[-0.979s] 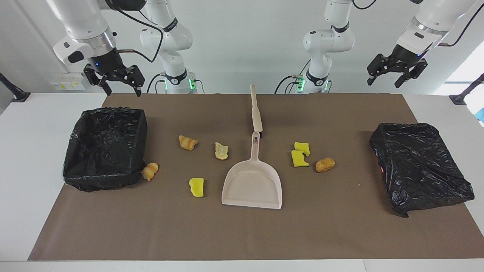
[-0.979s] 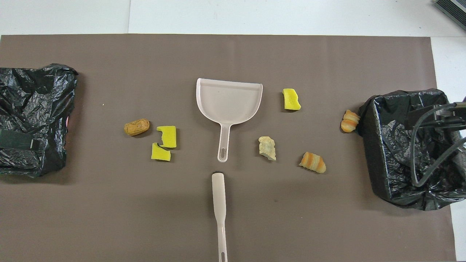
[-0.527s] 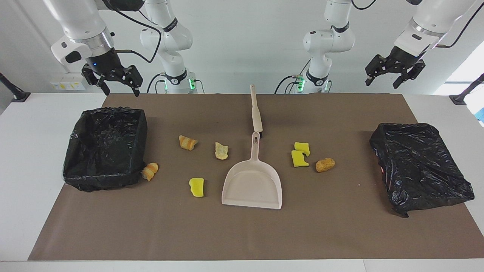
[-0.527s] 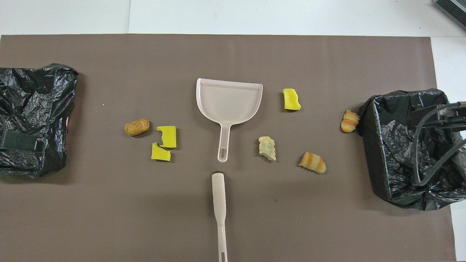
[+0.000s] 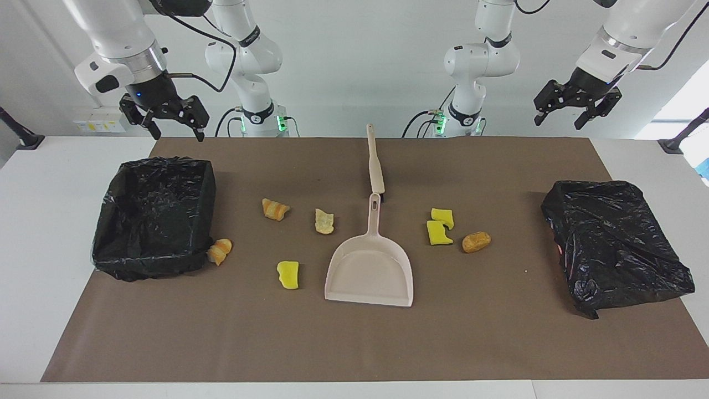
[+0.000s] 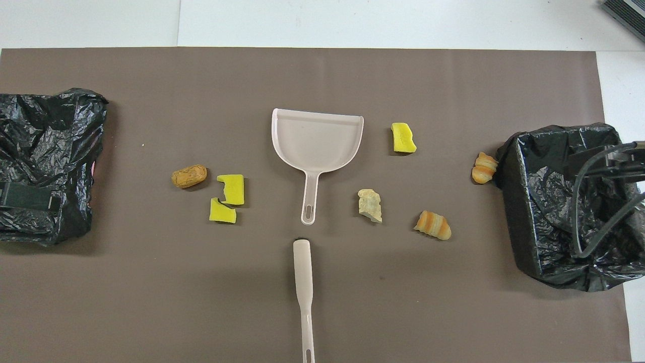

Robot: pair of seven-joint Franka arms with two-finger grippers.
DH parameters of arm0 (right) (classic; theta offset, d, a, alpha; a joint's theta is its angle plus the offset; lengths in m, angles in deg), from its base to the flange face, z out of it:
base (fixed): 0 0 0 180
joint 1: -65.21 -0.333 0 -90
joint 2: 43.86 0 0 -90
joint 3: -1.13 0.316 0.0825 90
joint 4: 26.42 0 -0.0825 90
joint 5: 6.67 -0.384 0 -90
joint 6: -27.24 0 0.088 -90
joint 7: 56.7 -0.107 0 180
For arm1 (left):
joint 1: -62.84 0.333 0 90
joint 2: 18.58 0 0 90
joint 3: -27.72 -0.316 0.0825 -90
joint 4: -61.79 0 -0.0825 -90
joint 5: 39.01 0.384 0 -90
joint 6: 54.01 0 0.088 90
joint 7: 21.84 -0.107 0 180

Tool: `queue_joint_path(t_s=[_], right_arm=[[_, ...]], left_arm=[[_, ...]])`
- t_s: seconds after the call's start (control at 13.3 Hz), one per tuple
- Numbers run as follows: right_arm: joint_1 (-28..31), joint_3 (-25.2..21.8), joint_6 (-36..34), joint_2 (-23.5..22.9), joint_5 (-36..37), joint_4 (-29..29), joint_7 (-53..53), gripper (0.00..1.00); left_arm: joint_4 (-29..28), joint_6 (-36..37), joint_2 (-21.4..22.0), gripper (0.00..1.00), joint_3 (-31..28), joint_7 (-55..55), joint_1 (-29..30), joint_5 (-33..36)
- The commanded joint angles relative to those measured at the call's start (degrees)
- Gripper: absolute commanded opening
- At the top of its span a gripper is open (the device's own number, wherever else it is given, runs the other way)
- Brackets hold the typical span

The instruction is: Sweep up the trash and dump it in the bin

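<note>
Several trash scraps lie on the brown mat around a beige dustpan [image 5: 370, 271] and a brush [image 5: 375, 160]. Yellow sponge chunks [image 5: 288, 274] [image 5: 442, 217] [image 5: 438, 233], orange-tan lumps [image 5: 476, 241] [image 5: 275, 209] and a pale lump [image 5: 324, 221] are spread to both sides. One striped lump [image 5: 220, 251] touches the open black-lined bin [image 5: 155, 216]. My right gripper [image 5: 169, 119] is open and empty, raised over the mat's edge by the bin. My left gripper [image 5: 573, 108] is open and empty, raised at the left arm's end.
A closed lumpy black bag [image 5: 615, 244] lies at the left arm's end of the mat. The brush lies nearer to the robots than the dustpan, in line with its handle [image 6: 308, 201]. White table borders the mat.
Both grippers have barely moved. Nothing on the table has moved.
</note>
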Motion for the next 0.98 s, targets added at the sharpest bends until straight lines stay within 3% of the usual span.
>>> queue_joint_path(t_s=[0.0, 0.9], right_arm=[[0.42, 0.13, 0.02, 1.16, -1.24, -1.42, -1.29, 1.0], [0.5, -0.13, -0.16, 2.04, -1.24, -2.65, -1.29, 1.0]], left_arm=[[-1.74, 0.18, 1.64, 1.0, -0.17, 0.29, -0.29, 0.21], [-4.1, -0.7, 1.81, 1.0, 1.31, 2.12, -0.55, 0.21]])
